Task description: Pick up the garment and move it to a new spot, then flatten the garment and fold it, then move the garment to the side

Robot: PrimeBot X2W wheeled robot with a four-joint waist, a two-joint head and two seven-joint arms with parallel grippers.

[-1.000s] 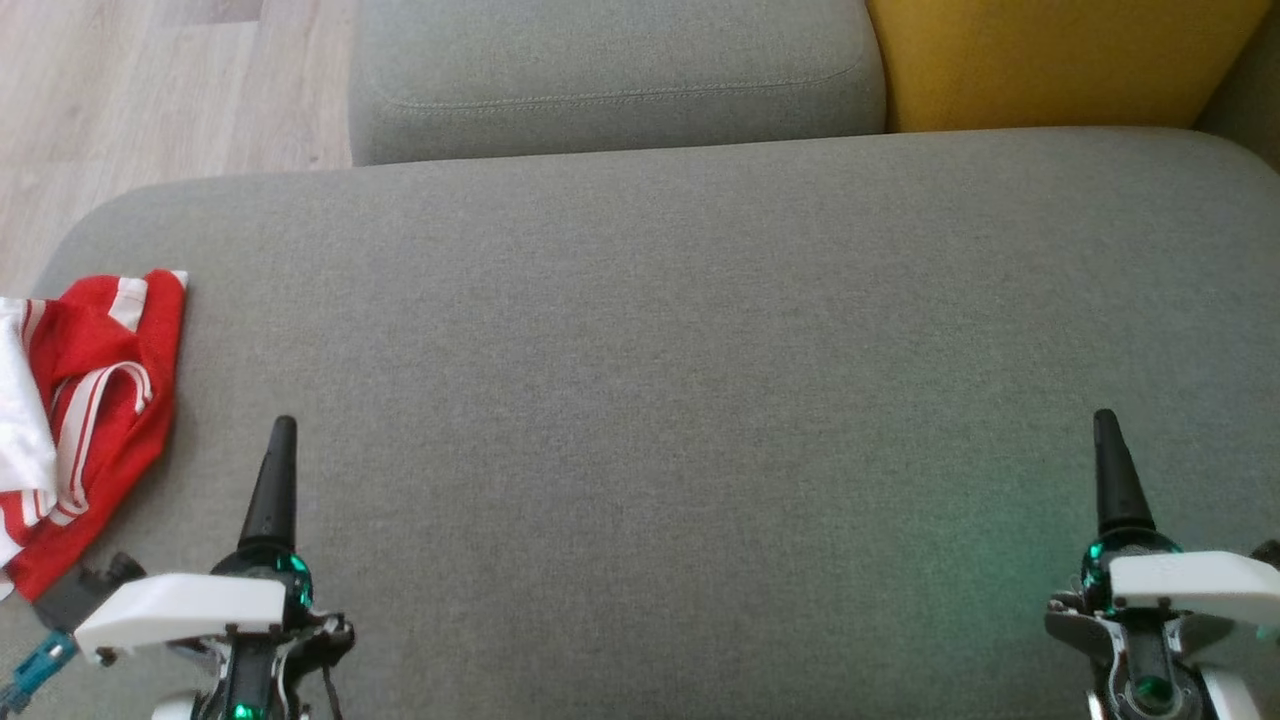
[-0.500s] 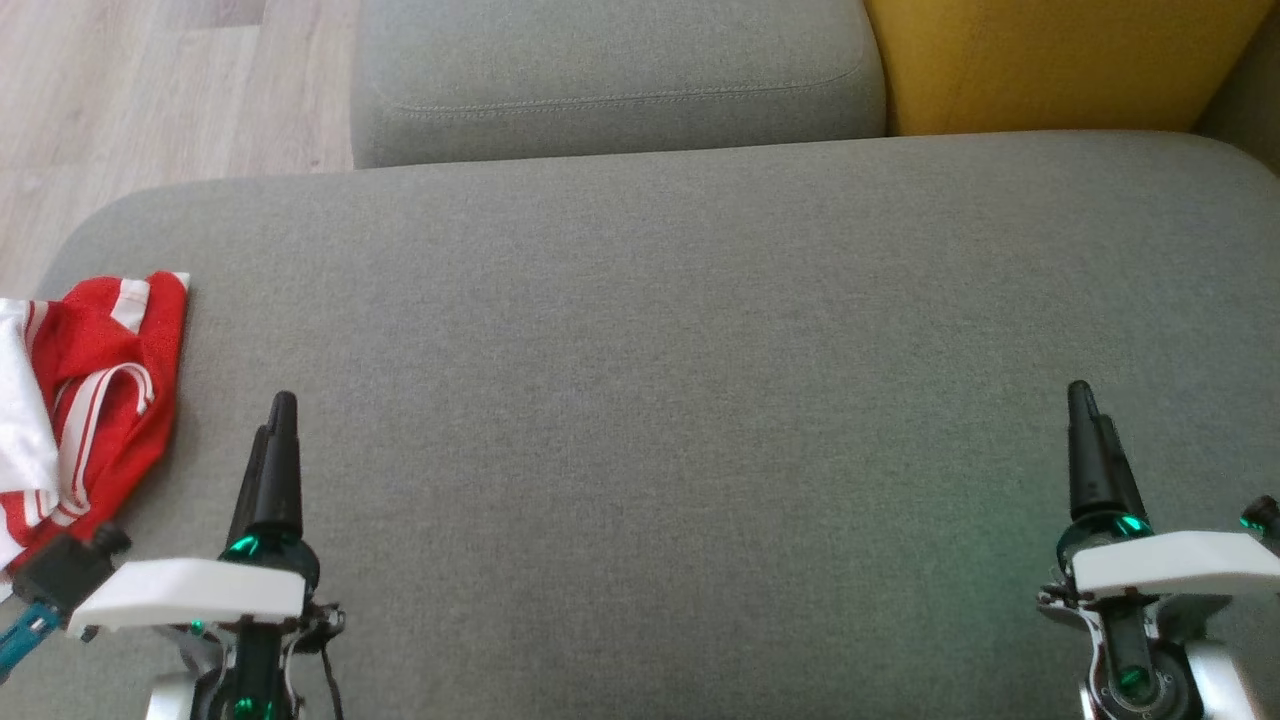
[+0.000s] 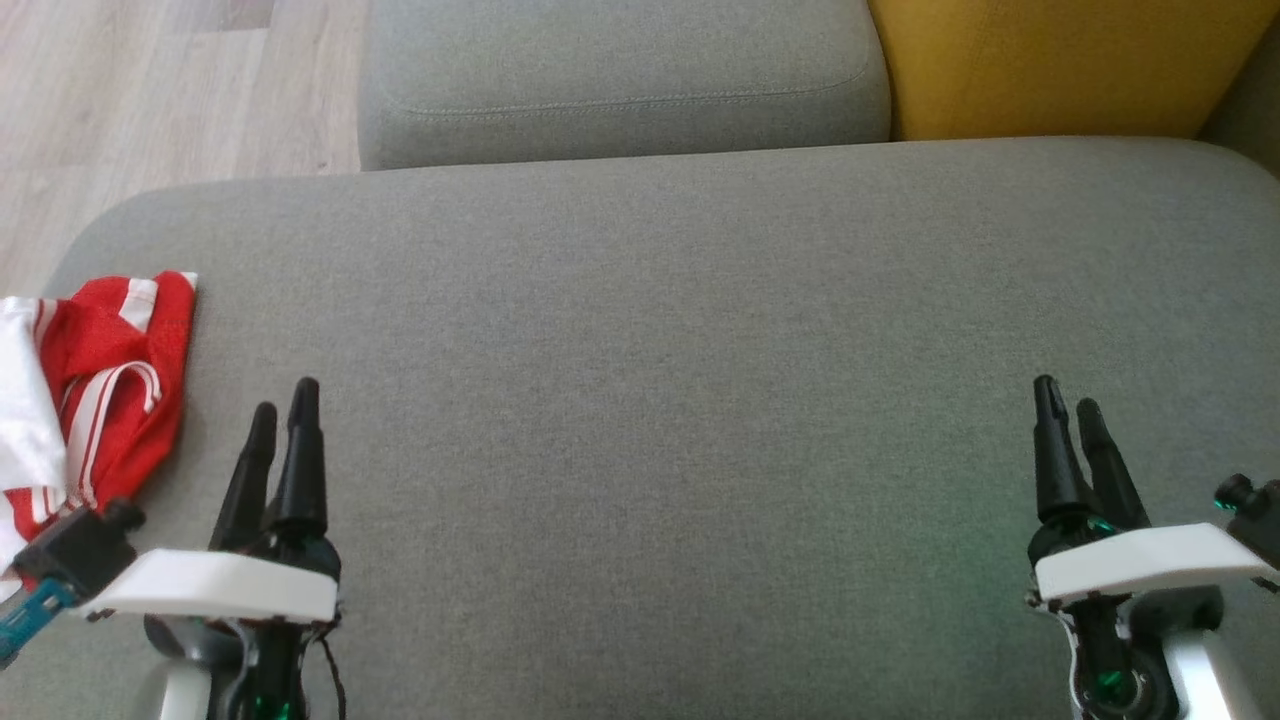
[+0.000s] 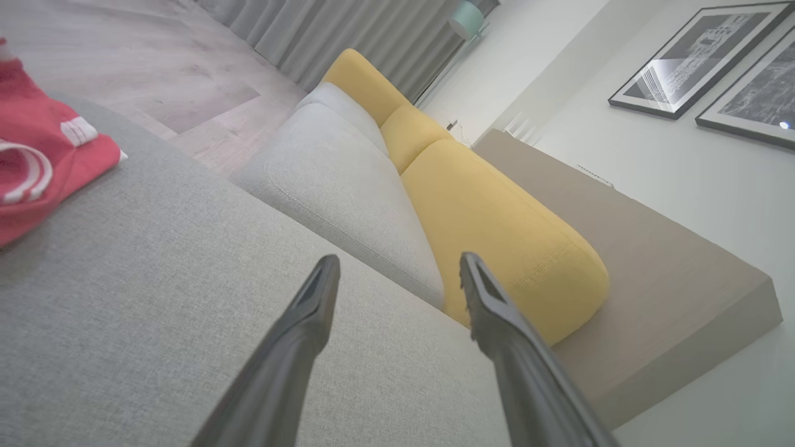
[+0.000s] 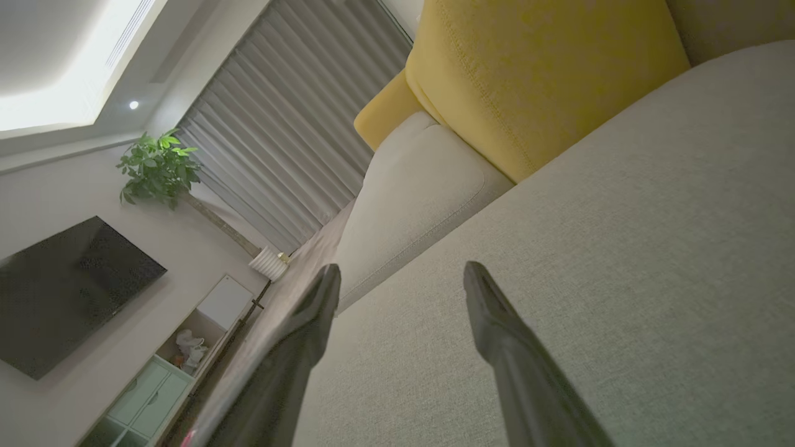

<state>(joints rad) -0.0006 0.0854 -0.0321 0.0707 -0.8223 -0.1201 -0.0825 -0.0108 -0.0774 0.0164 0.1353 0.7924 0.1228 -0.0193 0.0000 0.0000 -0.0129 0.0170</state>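
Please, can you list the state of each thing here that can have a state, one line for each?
Garment: crumpled, lying at the seat cushion's left edge, not held.
Left hand: open, empty.
Right hand: open, empty.
Curtains: drawn shut.
Television: screen dark.

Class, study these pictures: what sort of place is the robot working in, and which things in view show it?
Most likely a home living room: there is a grey sofa with a yellow cushion, a television mounted on a wall, and framed pictures hanging on a wall.
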